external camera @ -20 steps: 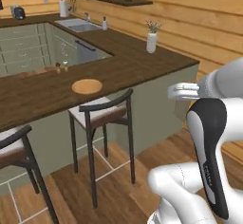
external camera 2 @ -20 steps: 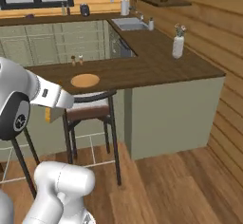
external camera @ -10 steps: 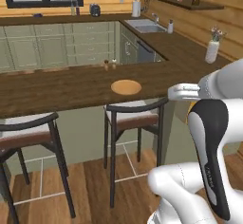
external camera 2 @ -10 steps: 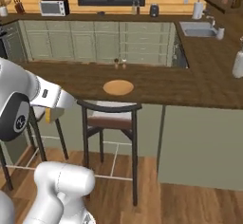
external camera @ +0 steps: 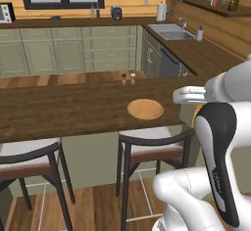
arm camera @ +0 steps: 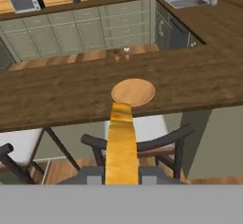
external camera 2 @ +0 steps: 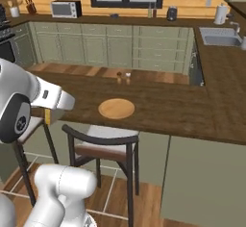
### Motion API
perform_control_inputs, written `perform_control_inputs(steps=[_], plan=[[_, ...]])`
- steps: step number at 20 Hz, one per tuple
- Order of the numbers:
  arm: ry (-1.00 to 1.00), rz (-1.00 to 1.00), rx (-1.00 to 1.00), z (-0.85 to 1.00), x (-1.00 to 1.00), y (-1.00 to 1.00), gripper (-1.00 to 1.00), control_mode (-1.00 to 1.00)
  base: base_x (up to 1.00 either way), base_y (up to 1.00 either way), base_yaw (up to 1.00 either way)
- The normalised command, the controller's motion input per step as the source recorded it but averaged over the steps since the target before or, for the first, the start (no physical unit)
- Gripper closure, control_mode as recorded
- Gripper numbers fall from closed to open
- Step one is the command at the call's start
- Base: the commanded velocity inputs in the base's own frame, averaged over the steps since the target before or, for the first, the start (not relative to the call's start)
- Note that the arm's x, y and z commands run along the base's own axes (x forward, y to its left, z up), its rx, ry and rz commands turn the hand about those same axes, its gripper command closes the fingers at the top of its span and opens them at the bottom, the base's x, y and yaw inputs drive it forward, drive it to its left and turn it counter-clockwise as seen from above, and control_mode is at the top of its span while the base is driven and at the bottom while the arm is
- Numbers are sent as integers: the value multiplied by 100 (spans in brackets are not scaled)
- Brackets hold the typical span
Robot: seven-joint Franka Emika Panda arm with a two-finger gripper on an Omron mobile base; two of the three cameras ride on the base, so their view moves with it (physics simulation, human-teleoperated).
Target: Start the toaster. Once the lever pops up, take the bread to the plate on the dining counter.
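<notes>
Orange-tan plate (arm camera: 133,91) sits bare on the dark wood tabletop (arm camera: 52,95), straight ahead of the gripper (arm camera: 122,173) and beyond the tip of its load. Clamped narrow between the jaws is the bread (arm camera: 121,142), seen edge-on as a golden strip reaching toward the plate's near rim. Below the slice stands a dark stool (arm camera: 137,144). Past the plate, at the tabletop's far edge, two small shakers (arm camera: 121,52) stand together. Further off to the right, a sink (arm camera: 184,0) sits in the back counter.
</notes>
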Motion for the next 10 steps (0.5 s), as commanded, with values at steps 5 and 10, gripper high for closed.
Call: perform_control_inputs(steps=[5,10], plan=[[0,0,0,0,0,0,100,100,93,-23,3],[1,5,3,-9,27,-19,100,-100,48,-16,3]])
